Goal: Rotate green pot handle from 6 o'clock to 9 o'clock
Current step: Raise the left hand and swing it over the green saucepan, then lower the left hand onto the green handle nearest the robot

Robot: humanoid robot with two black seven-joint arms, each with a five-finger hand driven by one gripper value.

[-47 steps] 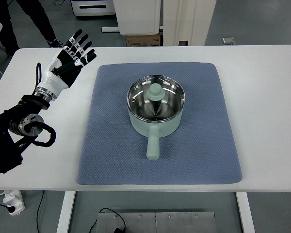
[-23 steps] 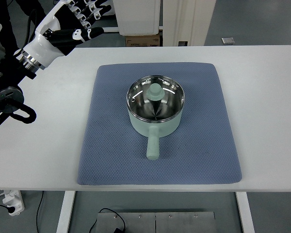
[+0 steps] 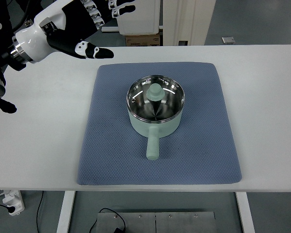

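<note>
- Left hand (image 3: 82, 22), black and white with jointed fingers, enters from the upper left and hangs over the far left part of the table, well apart from the pot. Fingers spread, thumb pointing right; nothing in its grasp.
- Near edge: white rectangular table (image 3: 34, 145), with a blue-grey quilted fabric mat (image 3: 106, 155) laid across its middle.
- Pale green handle (image 3: 153, 146) lies on the mat, pointing straight toward the near edge, the 6 o'clock position.
- Pale green pot with a shiny steel interior (image 3: 155, 108) sits upright just beyond, about mid-mat. A glass lid with a green knob (image 3: 156, 91) covers it.
- Far side: white cabinet base (image 3: 138, 17) and a cardboard box (image 3: 143, 40) on the grey floor behind the table.
</note>
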